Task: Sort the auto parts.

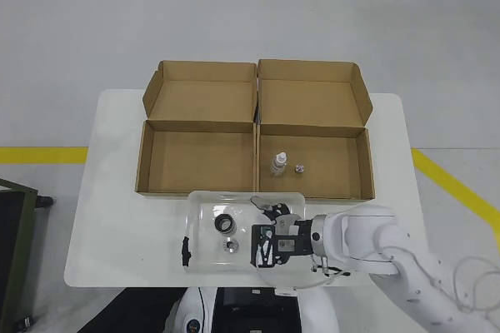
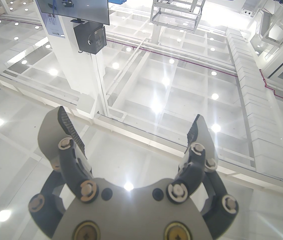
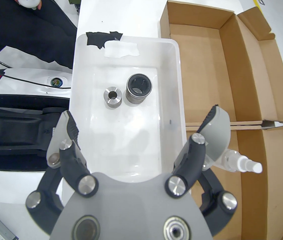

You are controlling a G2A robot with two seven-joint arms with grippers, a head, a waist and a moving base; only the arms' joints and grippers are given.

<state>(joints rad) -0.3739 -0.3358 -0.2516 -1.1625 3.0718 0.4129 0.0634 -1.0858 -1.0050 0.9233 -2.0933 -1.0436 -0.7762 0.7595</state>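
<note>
The left gripper [image 2: 129, 113] is released. The right gripper [image 3: 141, 114], also released, is held above a white plastic tub [image 3: 128, 138] — grey steel sleeve [image 3: 138, 88] inside.

We see a white table [image 1: 100, 208] carrying two open cardboard boxes at frame centre; the left box [image 1: 196, 162] sits beside the right box [image 1: 333, 162], which holds a small white bottle [image 1: 278, 161] and a tiny part [image 1: 299, 169]. Below them, a white tray [image 1: 233, 194] holds a black-ringed bearing [image 1: 225, 223] and a metal bushing [image 1: 232, 246], left of the right gripper [image 1: 258, 231].

My white table [image 1: 100, 208] bore the left cardboard box [image 1: 196, 162] and the right cardboard box [image 1: 333, 166] side by side, with a white bin [image 1: 202, 243] just beside them, nearer me.
</note>
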